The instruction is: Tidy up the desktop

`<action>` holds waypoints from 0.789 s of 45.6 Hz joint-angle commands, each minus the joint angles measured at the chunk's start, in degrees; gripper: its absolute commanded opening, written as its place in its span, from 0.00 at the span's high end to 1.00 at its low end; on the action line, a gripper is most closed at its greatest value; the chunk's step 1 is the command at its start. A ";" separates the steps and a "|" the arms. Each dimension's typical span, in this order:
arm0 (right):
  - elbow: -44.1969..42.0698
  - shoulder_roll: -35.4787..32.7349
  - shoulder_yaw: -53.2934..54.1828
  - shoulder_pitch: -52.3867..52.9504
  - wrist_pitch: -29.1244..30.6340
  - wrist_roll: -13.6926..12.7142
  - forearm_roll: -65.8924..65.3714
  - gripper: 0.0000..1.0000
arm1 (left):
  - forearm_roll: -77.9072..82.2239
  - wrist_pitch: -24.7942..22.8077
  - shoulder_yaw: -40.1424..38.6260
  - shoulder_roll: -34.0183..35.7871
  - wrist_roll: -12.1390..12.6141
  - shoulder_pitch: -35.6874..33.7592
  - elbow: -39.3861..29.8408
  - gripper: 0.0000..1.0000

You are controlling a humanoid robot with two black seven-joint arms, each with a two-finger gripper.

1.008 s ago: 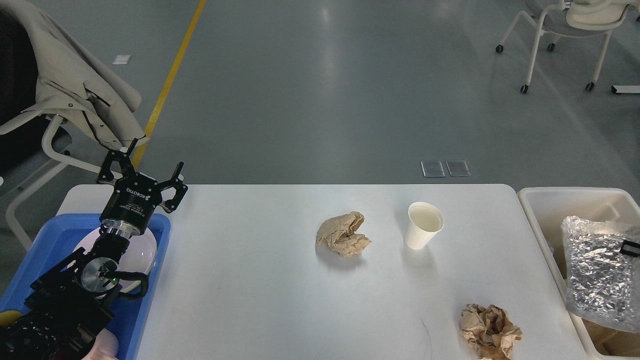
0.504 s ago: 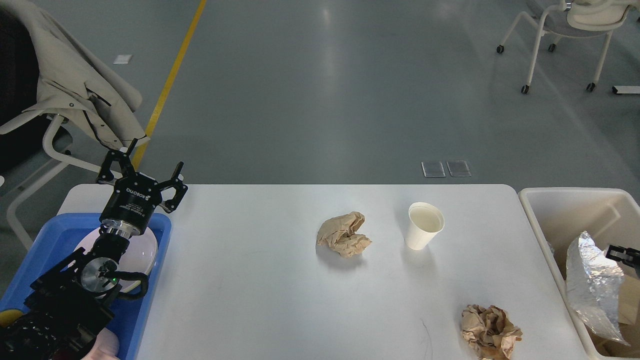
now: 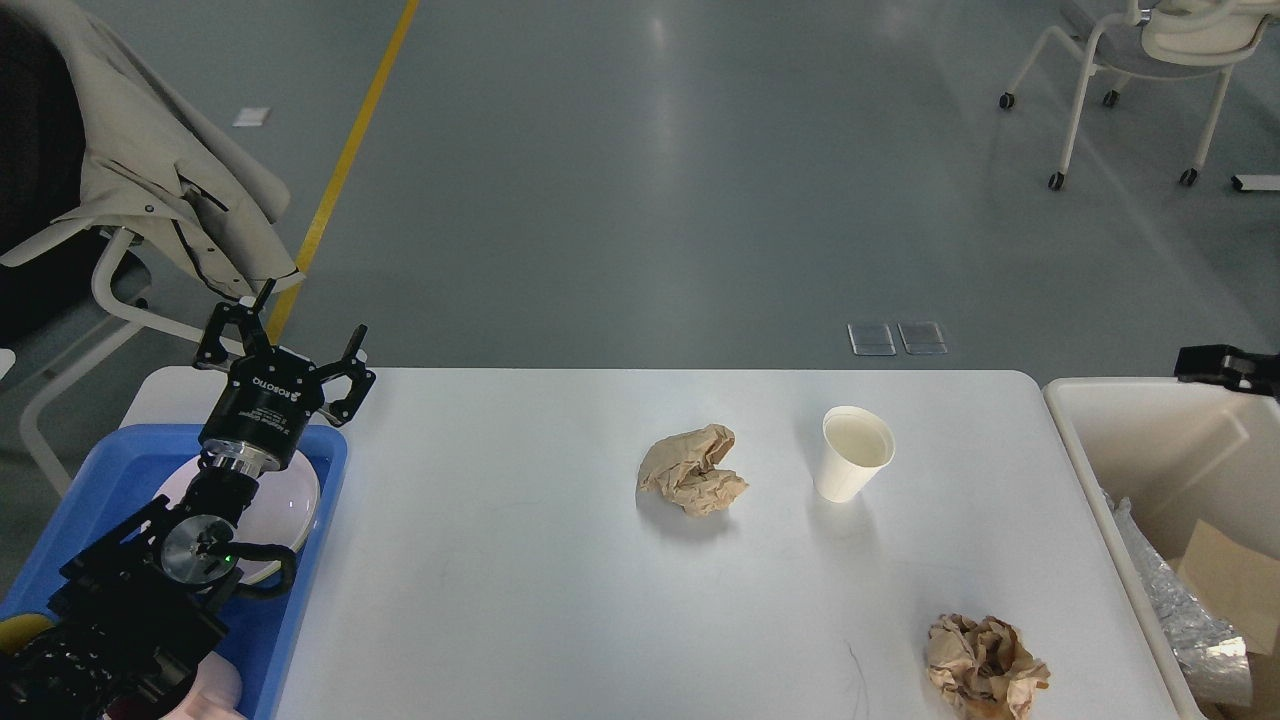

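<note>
My right claw [image 3: 1195, 362] shows too little to tell its state; I steer it from above the bin [image 3: 1120, 480] to the paper cup. Left claw [image 3: 283, 338] open.

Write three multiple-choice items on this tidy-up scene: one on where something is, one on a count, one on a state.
1. Where does the paper cup stand?
A. in the blue tray
B. on the desktop, right of the middle paper ball
C. in the cream bin

2. How many crumpled brown paper balls lie on the desktop?
A. one
B. two
C. four

3. How is the left gripper?
A. open and empty
B. shut on the cup
C. shut on a paper ball

Answers: 1 B, the cup sits upright on the white top beside the middle paper ball. 2 B, that one plus one near the front right edge. 3 A, its fingers are spread above the blue tray with nothing between them.
</note>
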 commanded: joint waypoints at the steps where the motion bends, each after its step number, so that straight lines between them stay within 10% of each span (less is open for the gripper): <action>1: 21.55 2.32 -6.00 37.47 13.37 0.30 -4.70 0.00 | 0.00 -0.02 0.00 0.00 0.00 -0.03 -0.01 0.00; 9: 26.59 0.84 1.99 52.97 35.18 0.57 -5.76 0.00 | 0.00 -0.02 0.00 0.00 0.00 -0.03 -0.01 0.00; 28: 23.52 -0.58 8.51 46.50 34.50 -0.22 -6.20 0.00 | 0.00 -0.02 0.00 0.00 0.09 -0.03 -0.01 0.00; 36: 8.33 9.87 8.86 21.80 14.21 -0.40 -4.19 0.00 | 0.00 -0.02 0.00 0.00 0.00 -0.03 -0.01 0.00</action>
